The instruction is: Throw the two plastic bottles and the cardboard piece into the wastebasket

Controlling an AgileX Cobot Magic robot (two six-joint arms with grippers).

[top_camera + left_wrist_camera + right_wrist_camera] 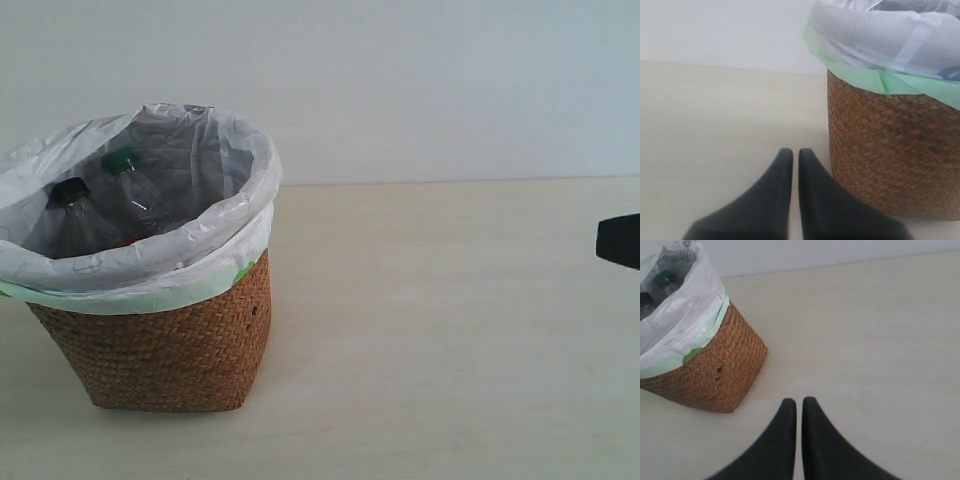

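At the left of the exterior frame: the wastebasket (170, 345), upright, with its bag (235, 215) folded over the rim. Inside it, necks up and leaning slightly toward the left side: the black-cap bottle (72, 215) at the left, and the green-cap bottle (128, 180) just beside it, nearer the middle of the opening. Long axes close to upright, slightly tilted. A reddish patch low between them, probably a label.

No sign of the cardboard piece, neither on the table (450, 330) nor in the part of the basket that shows. Possibly down under the bottles behind the front rim; cannot tell.

Left gripper (791, 154): pinched together, only a thin slit between the tips, nothing held. Well above bare table, with the wicker wall at the right of the left wrist frame, near the tips but apart from them. Absent from the exterior frame.

Right gripper (798, 402): likewise pressed closed and empty. Above bare table, with the basket in the upper left of the right wrist frame, well apart. In the exterior frame, only a black tip at the right edge, at mid height.

Judging from this: both bottles disposed of, and nothing loose in view to fetch. With the cardboard inside, nothing more to do than stay clear of the basket. For any further reach into the basket, better to use the left arm, much the nearer, with the opening up and to the right of its tips in its own frame. For the right arm, a crossing of the whole bare table toward the left of the exterior frame.
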